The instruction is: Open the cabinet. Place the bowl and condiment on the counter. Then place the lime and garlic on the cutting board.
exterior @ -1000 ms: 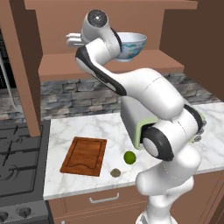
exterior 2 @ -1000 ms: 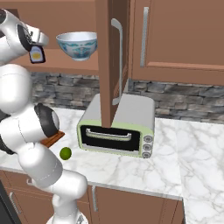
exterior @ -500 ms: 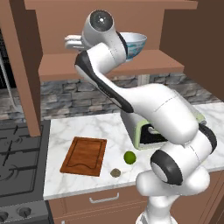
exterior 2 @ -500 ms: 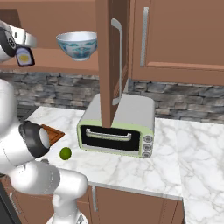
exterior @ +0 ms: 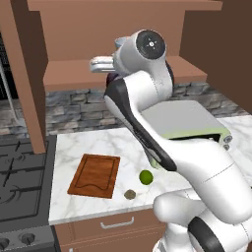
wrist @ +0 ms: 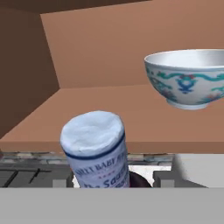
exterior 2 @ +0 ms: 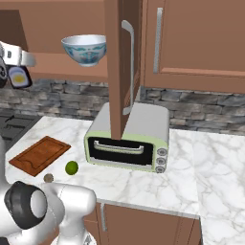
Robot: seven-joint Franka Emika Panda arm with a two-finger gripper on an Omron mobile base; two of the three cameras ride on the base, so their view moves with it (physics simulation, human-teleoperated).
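Hand view: gripper [wrist: 113, 183] clasps the condiment [wrist: 97, 148], fingertips hidden; bowl [wrist: 188, 78] cut off.

- Bowl [wrist: 189, 78]: white porcelain with a blue-green scroll band and small red touches outside.
- Condiment bottle [wrist: 97, 151]: pale white cap, white label with a dark blue band and dark lettering.
- Cabinet [exterior 2: 191, 43]: warm brown wood, silver bar handles.
- Bench [exterior: 93, 142]: white marble with grey veins.
- Cutting board [exterior: 95, 175]: reddish-brown wood.
- Lime [exterior: 145, 177]: bright green.
- Garlic [exterior: 130, 194]: grey-brown.
- Toaster oven [exterior 2: 129, 139]: pale green and grey body, black door.
- Backsplash [exterior 2: 201, 112]: grey stone.
- Stove [exterior: 19, 182]: black.
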